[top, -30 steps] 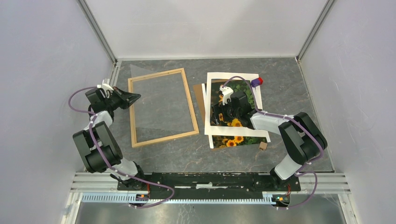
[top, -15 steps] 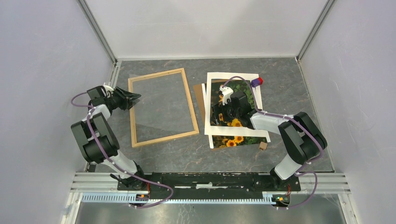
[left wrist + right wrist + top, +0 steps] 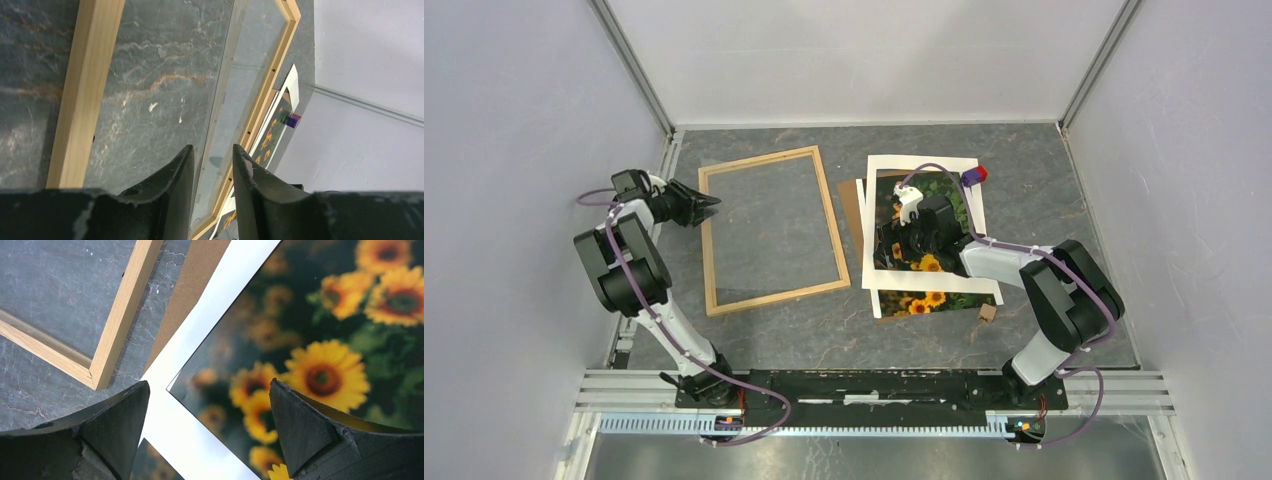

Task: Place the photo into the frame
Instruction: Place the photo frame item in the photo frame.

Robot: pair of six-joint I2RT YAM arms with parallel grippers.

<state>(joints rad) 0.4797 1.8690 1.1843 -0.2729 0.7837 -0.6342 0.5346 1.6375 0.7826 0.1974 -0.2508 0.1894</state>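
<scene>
Grey bench (image 3: 824, 340) is carrying the photo (image 3: 320, 365) of sunflowers on its right side, lying flat under a white mat (image 3: 871, 220). The frame (image 3: 779, 297) is lying just left of them. The right hand (image 3: 894, 245) is reaching over the photo, fingers wide apart. The left hand (image 3: 212, 155) is pointing at the frame's left edge, fingers a little apart.

Light wooden frame (image 3: 779, 297) lying flat (glazed), sunflower photo (image 3: 325, 375) flat to its right
</scene>
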